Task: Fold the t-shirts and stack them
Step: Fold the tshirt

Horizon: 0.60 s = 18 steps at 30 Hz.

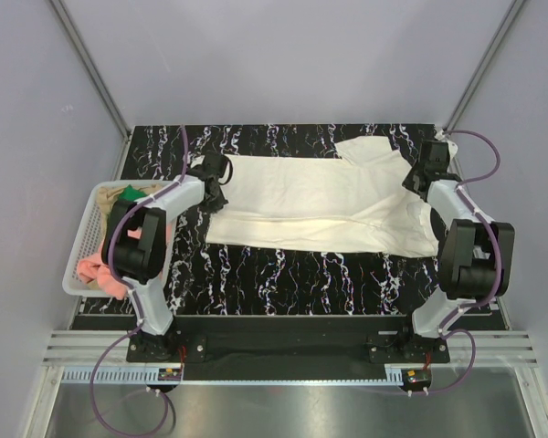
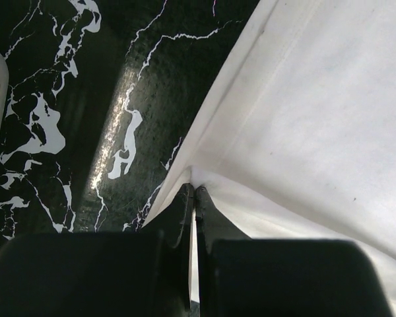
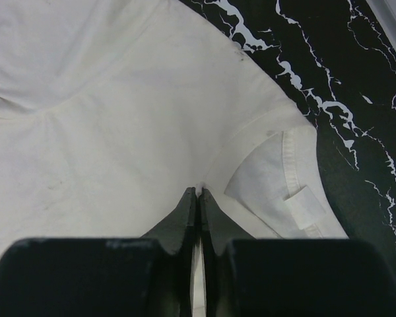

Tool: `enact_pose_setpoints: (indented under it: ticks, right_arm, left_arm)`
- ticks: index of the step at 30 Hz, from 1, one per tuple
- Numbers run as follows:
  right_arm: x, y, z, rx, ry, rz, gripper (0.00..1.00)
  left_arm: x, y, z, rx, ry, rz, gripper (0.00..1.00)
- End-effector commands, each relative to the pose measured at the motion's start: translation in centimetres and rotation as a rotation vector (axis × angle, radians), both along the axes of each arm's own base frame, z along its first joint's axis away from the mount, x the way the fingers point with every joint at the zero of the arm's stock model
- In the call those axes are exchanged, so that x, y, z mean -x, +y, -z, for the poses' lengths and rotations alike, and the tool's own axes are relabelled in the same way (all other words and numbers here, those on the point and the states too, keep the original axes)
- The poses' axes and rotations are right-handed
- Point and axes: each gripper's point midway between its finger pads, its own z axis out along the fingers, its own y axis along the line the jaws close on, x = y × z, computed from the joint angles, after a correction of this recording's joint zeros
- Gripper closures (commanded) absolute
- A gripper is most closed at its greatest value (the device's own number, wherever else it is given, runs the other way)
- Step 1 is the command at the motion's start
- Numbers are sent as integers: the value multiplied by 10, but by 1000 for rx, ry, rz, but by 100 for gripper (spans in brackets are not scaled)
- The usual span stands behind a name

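large t-shirt lies flat on the far half of the table, lengthwise left to right, sleeves at the right end. left gripper sits at the shirt's left edge, right gripper on its right end just beside a sleeve; both touch the cloth. mesh basket stands at the table's left edge, left of the left gripper, apart from the spread shirt. bundled t-shirts lie inside the basket, from its far end to its near end.

Matt cloth t-shirt, glossy marbled table, plastic mesh basket
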Motion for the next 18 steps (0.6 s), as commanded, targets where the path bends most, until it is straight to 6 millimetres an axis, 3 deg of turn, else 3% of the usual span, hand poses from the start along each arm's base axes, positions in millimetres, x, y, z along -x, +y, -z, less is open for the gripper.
enact_pose_setpoints:
  ticks: [1,2,5,9,11,14,17,18]
  right_arm:
    - [-21,0,-23,-2,-82,-1,90]
    - [-22,4,-23,-16,-82,-15,87]
    - [-32,19,-39,-81,-107,-75,79]
    - [-20,19,-46,-123,-45,-15,62]
    - [-13,20,-54,-128,-47,-10,57]
    - [4,33,-53,-196,-36,-23,53]
    - [16,53,-44,-304,-36,-59,49]
    - [18,62,-41,-347,-34,-84,47]
  left_arm:
    - [-20,9,-15,-45,-53,-15,96]
    - [-21,9,-17,-48,-54,-12,89]
    - [-28,10,-34,-63,-75,-5,81]
    - [-30,21,-67,-144,-135,-7,77]
    - [-25,16,-82,-155,-162,12,73]
    - [-18,-20,-92,-89,-208,121,73]
    - [-5,-61,-77,26,-185,236,73]
    - [5,-76,-63,90,-147,280,74]
